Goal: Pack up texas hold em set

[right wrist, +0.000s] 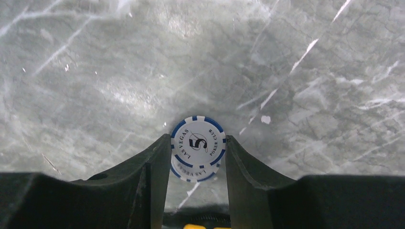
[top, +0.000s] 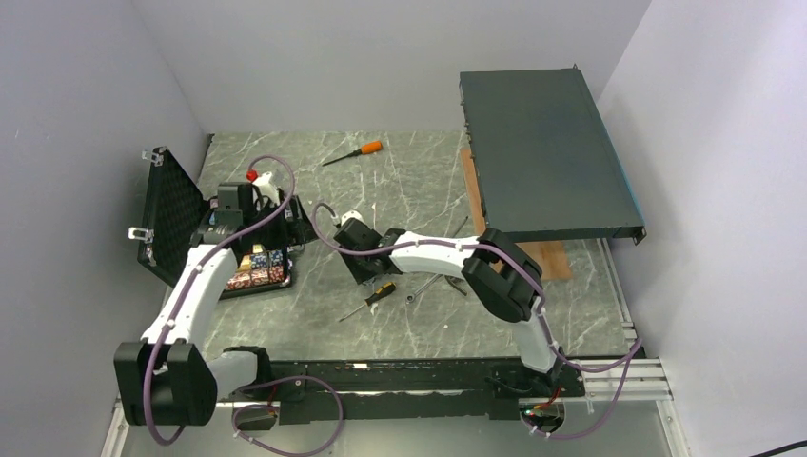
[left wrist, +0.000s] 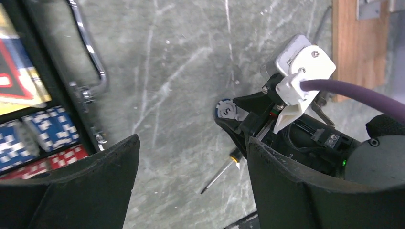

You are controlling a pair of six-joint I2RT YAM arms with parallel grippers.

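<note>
The small black case stands open at the left, its foam lid upright, with rows of coloured chips in the tray. The chips also show in the left wrist view, beside the metal handle. My left gripper is open and empty over bare table next to the case. My right gripper is shut on a white-and-blue "5" chip with a second chip under it, down at the table to the right of the case. That chip shows in the left wrist view.
A yellow-handled screwdriver lies under the right arm, with small metal tools beside it. An orange-handled screwdriver lies at the back. The large dark rack box rests on a wooden board at the right.
</note>
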